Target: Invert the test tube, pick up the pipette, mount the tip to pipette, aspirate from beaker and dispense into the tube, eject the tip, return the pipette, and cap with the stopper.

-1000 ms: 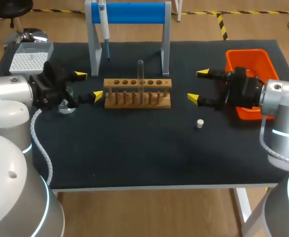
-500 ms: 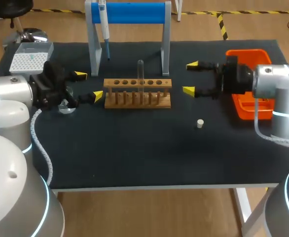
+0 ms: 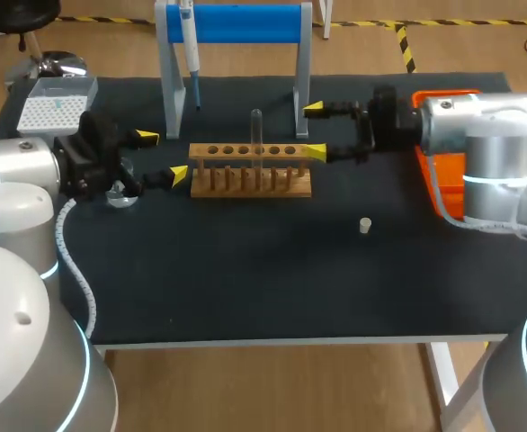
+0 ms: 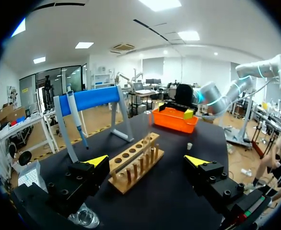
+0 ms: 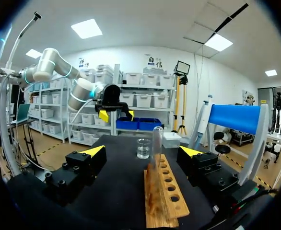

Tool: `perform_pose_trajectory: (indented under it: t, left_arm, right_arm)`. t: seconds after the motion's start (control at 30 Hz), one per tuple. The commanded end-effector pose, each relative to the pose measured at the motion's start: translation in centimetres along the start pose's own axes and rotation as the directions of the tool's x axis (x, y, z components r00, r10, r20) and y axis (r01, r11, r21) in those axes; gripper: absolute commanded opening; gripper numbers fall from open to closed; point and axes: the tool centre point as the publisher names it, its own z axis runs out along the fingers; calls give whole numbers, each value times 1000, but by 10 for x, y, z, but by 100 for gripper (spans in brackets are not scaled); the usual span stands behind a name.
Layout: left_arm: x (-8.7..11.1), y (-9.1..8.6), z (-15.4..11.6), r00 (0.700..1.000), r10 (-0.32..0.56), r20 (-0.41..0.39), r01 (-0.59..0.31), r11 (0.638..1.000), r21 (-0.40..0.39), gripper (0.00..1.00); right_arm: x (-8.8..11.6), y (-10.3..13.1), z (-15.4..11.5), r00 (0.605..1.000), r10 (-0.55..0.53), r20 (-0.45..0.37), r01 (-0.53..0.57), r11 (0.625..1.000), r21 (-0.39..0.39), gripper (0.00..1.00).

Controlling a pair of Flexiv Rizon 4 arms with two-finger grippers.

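Inverting step, I judge: right gripper (image 3: 315, 130) hangs wide open, empty (left gripper (image 3: 163, 156) likewise), test tube (image 3: 256, 135) just ahead; next it must straddle it and close.

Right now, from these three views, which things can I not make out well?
Beaker: head view, mostly hidden behind the left gripper; liquid level not visible there.
Orange bin: head view, the right arm covers most of it; contents hidden.
Tip box: head view, too small to tell which holes hold tips.
Test tube: head view, too small to tell which end is open.
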Motion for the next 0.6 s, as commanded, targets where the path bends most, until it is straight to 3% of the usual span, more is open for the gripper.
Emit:
perform_pose_trajectory:
  t: [0.03,0.6]
  left_arm:
    - [0,1,1,1000,1,3,-1,1000,1,100]
    - [0,1,1,1000,1,3,-1,1000,1,100]
  right_arm:
    - [-11,-7,17,991,0,-131,-1,1000,-5,100]
    - [-21,-18,49,985,33,-172,-32,999,6,100]
